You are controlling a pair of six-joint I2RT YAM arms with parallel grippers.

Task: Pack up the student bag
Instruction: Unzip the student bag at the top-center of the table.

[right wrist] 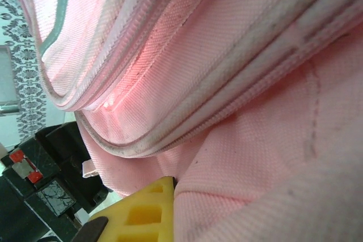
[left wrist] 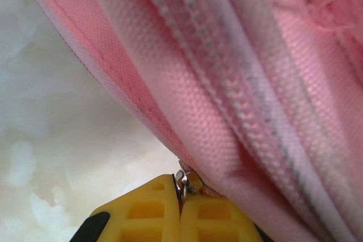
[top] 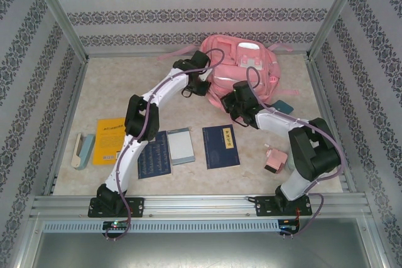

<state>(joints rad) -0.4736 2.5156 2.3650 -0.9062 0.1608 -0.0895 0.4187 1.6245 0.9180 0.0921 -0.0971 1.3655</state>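
Scene: pink backpack point(top: 248, 70) at far middle of table point(top: 125, 86) | Grip: left gripper point(left wrist: 181, 196) pinched on zip pull point(left wrist: 185, 182); right gripper point(right wrist: 172, 184) clamped on backpack fabric | Step: probably unzipping | Next: draw pull along zip, right side bracing.

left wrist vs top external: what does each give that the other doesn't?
Left wrist alone resolves the grip: left gripper shut on the metal zipper pull, zip teeth running up the student bag.
Top external alone gives the layout: right gripper at the bag's near side; a yellow book, blue books, a grey notebook and a small pink box lying unpacked on the table.
Both: pink bag fabric, with the left gripper at its left edge.
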